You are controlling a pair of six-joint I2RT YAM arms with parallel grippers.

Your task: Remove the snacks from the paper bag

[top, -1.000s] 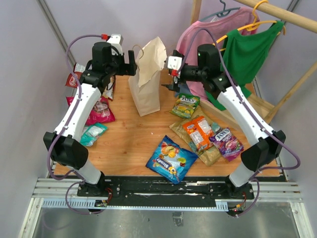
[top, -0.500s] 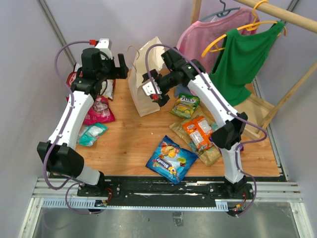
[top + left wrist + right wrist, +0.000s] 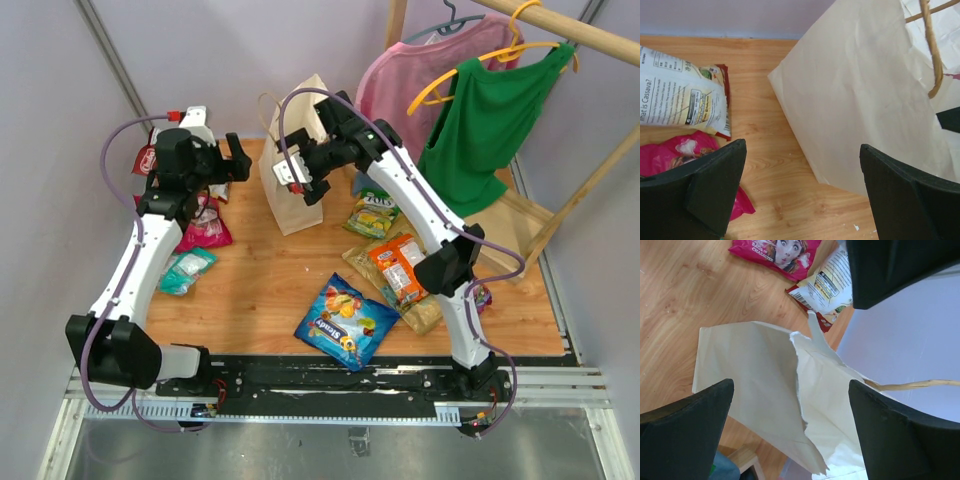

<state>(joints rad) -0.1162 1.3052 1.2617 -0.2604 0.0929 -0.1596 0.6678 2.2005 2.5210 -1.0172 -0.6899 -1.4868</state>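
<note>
Several snacks (image 3: 345, 325) are lying out on the tabletop (image 3: 260, 290) while I am holding the left pincer (image 3: 232, 160) and right pincer (image 3: 312, 172) spread wide, empty, beside the paper bag (image 3: 290, 200), its inside hidden.

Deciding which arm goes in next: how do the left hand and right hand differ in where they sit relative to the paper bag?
The left hand sits beside the paper bag, facing its side wall. The right hand is above it, looking down on the torn top edge. The left hand has the red-white packet close by, while the right hand has only bag between its fingers. Both hands are open and empty.
</note>
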